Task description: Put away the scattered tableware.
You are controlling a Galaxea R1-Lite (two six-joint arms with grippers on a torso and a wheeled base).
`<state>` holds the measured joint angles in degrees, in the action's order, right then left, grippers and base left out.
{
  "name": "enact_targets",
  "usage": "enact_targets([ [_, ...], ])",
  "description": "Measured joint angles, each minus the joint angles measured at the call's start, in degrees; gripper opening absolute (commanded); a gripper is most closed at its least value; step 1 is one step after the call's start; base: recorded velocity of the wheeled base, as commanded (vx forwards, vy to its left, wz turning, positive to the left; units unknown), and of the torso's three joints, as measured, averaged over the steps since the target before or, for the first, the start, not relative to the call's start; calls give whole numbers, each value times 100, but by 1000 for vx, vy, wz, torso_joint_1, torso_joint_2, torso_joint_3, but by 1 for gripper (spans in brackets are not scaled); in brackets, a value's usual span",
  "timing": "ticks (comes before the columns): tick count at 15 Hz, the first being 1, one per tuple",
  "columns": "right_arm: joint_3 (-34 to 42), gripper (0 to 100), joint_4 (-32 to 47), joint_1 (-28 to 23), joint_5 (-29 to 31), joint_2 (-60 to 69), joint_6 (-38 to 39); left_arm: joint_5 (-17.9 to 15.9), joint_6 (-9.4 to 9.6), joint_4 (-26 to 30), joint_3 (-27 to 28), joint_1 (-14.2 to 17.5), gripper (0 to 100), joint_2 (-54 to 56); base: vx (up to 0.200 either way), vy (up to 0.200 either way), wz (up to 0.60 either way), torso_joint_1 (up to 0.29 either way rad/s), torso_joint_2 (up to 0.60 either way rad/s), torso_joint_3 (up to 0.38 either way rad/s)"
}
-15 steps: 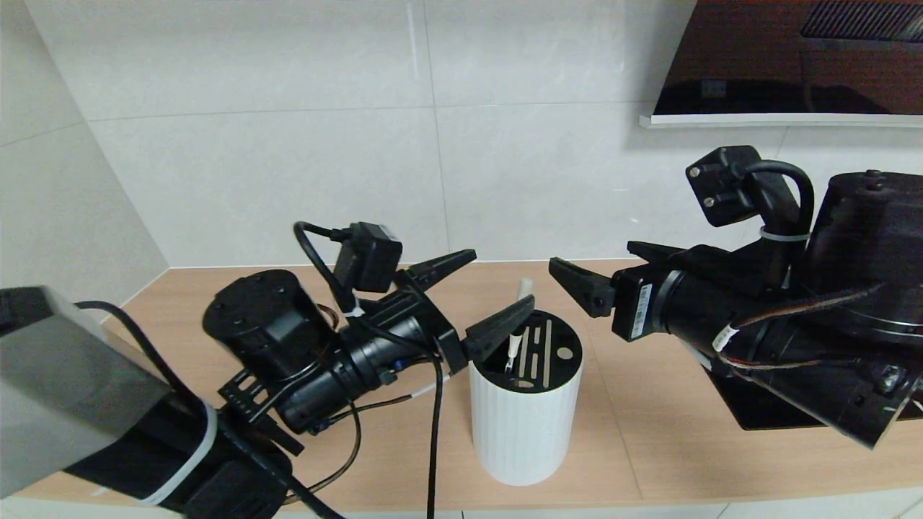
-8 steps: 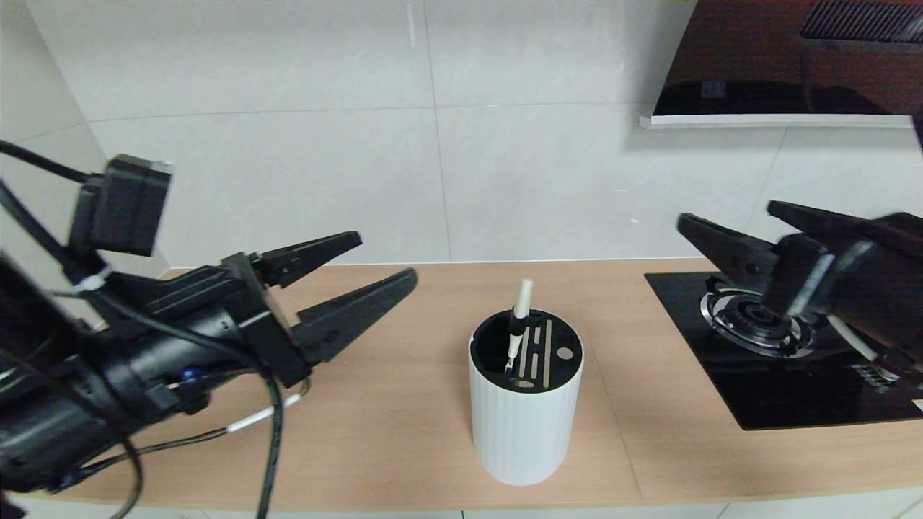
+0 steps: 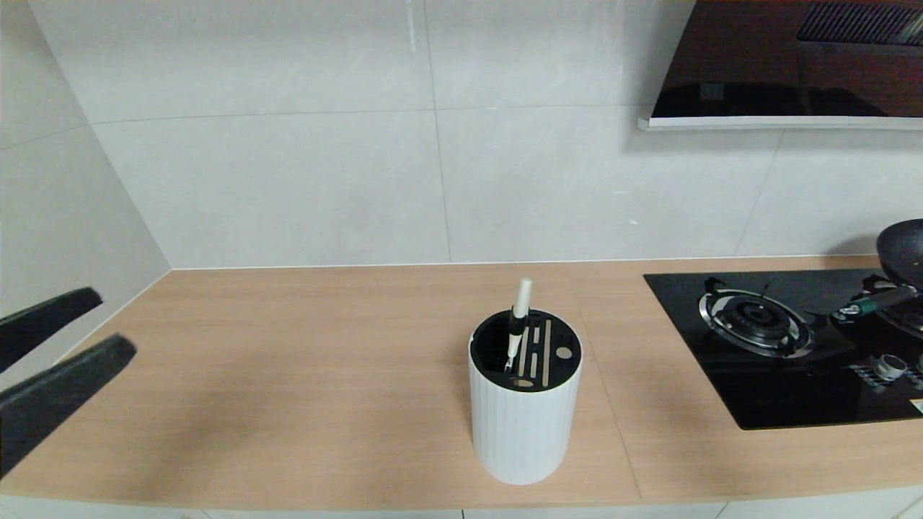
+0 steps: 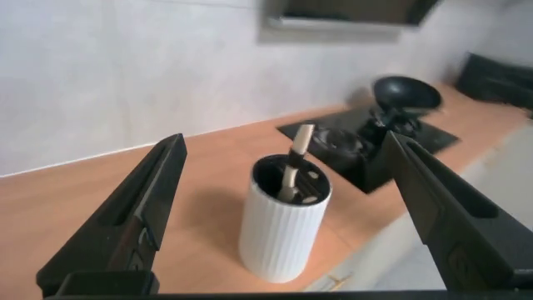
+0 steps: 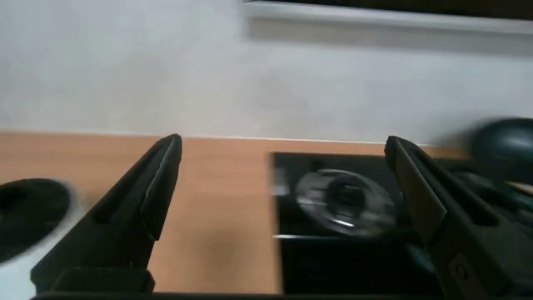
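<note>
A white ribbed holder [image 3: 524, 425] with a black slotted top stands upright on the wooden counter [image 3: 310, 375], near its front edge. A utensil with a white handle [image 3: 521, 298] sticks up out of one of its slots. My left gripper [image 3: 112, 321] is open and empty at the far left, well away from the holder. From the left wrist, the holder [image 4: 281, 229] and the utensil handle [image 4: 301, 143] lie beyond the spread left gripper [image 4: 283, 140]. The right gripper [image 5: 283, 143] is open and empty, with the holder's black top [image 5: 29, 218] to one side.
A black gas hob [image 3: 786, 360] with burners takes up the counter's right end, and a dark pan [image 3: 901, 254] sits on its far burner. A range hood [image 3: 793, 65] hangs above it. Tiled walls close the back and left.
Both arms have drawn back from the holder: the left gripper far to the left, the right arm out of the head view. The utensil stays in its slot.
</note>
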<state>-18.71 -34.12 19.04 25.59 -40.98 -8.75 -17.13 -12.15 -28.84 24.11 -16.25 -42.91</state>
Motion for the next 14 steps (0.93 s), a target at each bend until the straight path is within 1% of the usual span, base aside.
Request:
enact_targets([
  [1, 72, 100, 391, -160, 0, 383, -22, 90, 0, 364, -72, 11, 100, 372, 0, 0, 0, 0, 0, 0],
  [3, 129, 100, 1491, -592, -24, 1340, -110, 219, -2, 1470, -144, 43, 100, 1347, 0, 0, 0, 0, 0, 0],
  [4, 130, 100, 1948, -797, -46, 1786, -139, 263, 0, 1987, -155, 107, 100, 1810, 0, 0, 0, 0, 0, 0],
  [6, 177, 100, 2832, -1235, -162, 2651, -176, 315, 1, 2822, -179, 357, 100, 2662, 0, 0, 0, 0, 0, 0],
  [7, 212, 100, 3156, -1434, -255, 2999, -180, 319, 4, 3004, -226, 528, 100, 2966, 0, 0, 0, 0, 0, 0],
  [8, 278, 100, 3390, -1632, -318, 3324, -183, 319, 26, 3010, -336, 781, 100, 3206, 0, 0, 0, 0, 0, 0],
  [9, 419, 100, 3433, -1783, -217, 3591, -180, 306, 77, 3021, -516, 1100, 100, 3440, 0, 0, 0, 0, 0, 0],
  [10, 557, 100, 3245, -1855, -139, 3751, -178, 290, 154, 3012, -719, 1349, 100, 3639, 0, 0, 0, 0, 0, 0],
  [11, 774, 100, 3100, -1897, -107, 3878, -165, 285, 261, 2953, -998, 1507, 100, 3845, 0, 0, 0, 0, 0, 0],
  [13, 1241, 100, 2840, -1929, -227, 4006, -57, 364, 446, 2561, -1580, 1632, 100, 4094, 0, 0, 0, 0, 0, 0],
  [14, 1541, 100, 2810, -1935, -591, 4041, 104, 521, 745, 2405, -1948, 1658, 100, 4170, 0, 0, 0, 0, 0, 0],
])
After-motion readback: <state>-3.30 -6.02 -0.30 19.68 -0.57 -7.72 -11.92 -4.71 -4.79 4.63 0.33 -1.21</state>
